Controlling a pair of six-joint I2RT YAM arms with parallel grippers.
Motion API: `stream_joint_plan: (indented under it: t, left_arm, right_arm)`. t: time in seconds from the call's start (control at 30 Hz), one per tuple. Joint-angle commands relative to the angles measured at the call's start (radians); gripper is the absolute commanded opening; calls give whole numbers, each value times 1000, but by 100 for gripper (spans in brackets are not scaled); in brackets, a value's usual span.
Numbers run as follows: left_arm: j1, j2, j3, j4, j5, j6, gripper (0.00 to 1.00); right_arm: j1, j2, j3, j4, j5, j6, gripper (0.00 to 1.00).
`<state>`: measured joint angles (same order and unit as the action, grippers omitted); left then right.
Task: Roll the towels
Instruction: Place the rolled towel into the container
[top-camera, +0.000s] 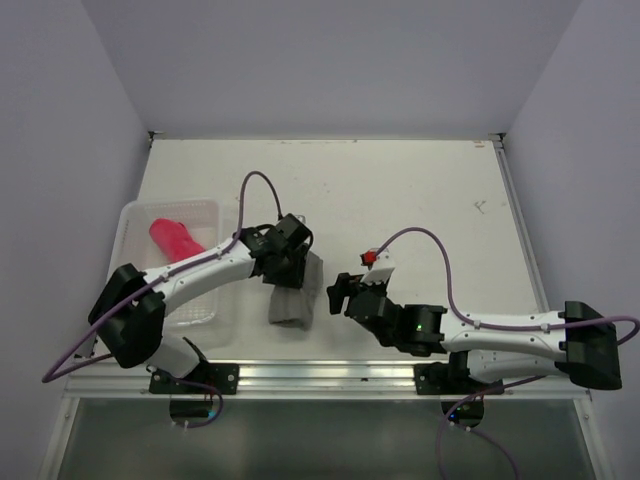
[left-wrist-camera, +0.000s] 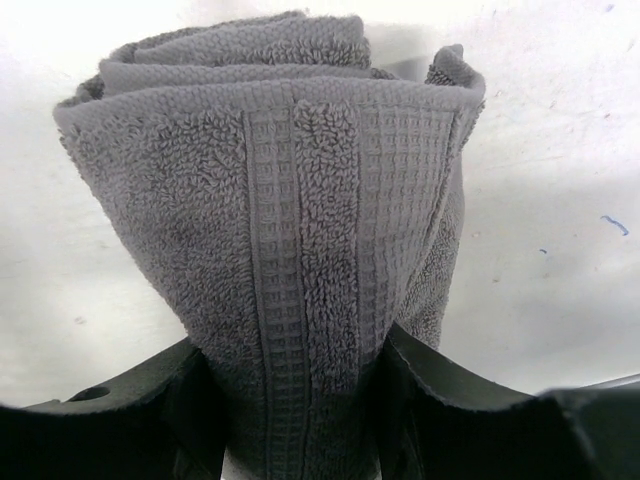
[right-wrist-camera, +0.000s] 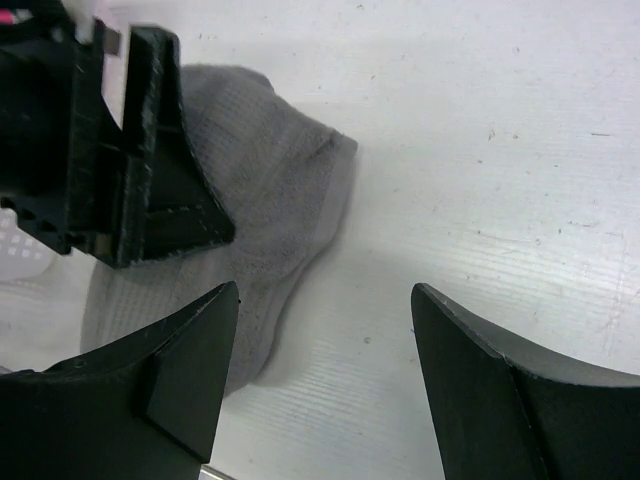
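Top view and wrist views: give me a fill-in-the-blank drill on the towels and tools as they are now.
1. The basket holding the pink towel sits by the ____ arm.
2. The left tool pinches the grey towel, which is ____ up.
3. The right tool stands ____, with nothing between its fingers.
Missing words: left; rolled; open.
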<state>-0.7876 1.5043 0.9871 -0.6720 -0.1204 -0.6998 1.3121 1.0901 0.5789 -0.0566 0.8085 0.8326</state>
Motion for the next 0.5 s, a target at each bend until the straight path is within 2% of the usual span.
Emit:
stream_joint_plan:
  t: [0.0, 0.23, 0.43, 0.47]
  left_arm:
    - [43, -93, 110, -81, -64, 65, 0]
    - [206, -199, 231, -170, -110, 155, 0]
    - [280, -188, 476, -368, -352, 195, 0]
    - [286, -187, 499, -398, -430, 188, 0]
  right_arm:
    - [-13, -24, -4, 9, -32, 28, 73]
    - [-23, -13, -2, 4, -51, 25, 73]
    - [-33, 8, 21, -11, -74, 7, 73]
    - [-34, 10, 27, -12, -75, 2, 73]
